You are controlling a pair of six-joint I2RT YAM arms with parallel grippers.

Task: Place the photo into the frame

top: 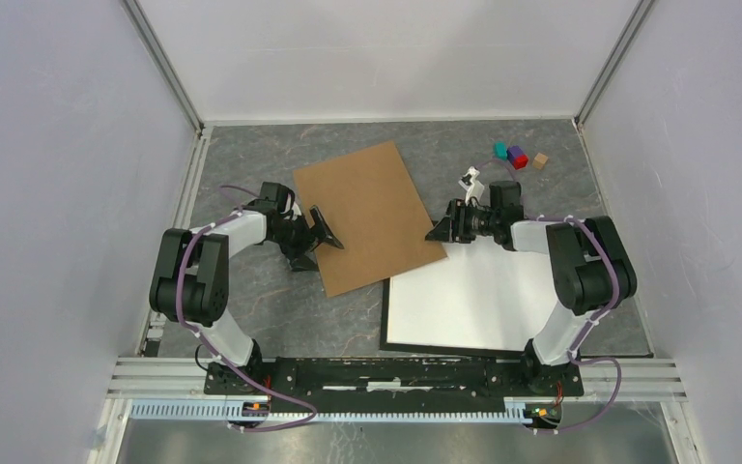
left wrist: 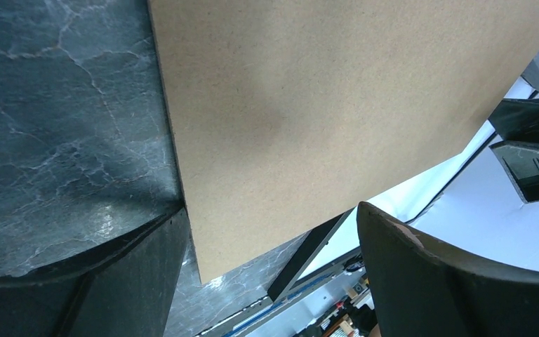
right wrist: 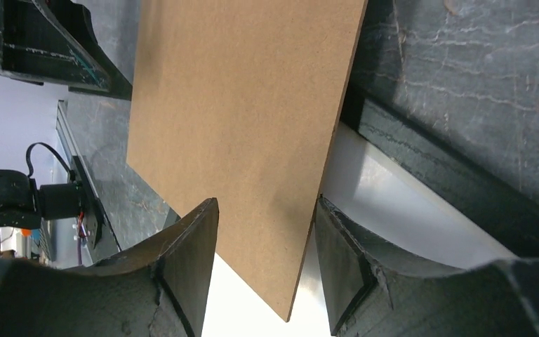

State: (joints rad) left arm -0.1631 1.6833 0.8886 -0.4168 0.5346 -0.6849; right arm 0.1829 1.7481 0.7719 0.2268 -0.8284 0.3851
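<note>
The black frame (top: 385,314) lies flat at the near right, its inside filled by a white sheet (top: 483,295). A plain brown backing board (top: 367,215) lies slanted at the table's middle, its near right corner over the frame's far left corner. The photo is not visible in any view. My left gripper (top: 319,232) is open at the board's left edge; the left wrist view (left wrist: 272,210) shows the board's near corner between its fingers and the frame's edge (left wrist: 316,256) beyond. My right gripper (top: 442,230) is open at the board's right corner, which shows between its fingers (right wrist: 267,203).
Small teal (top: 500,150), blue-and-red (top: 517,155) and tan (top: 540,160) blocks sit at the back right. A small white piece is part of the right gripper. Enclosure walls stand on both sides and behind the dark marbled table (top: 251,155).
</note>
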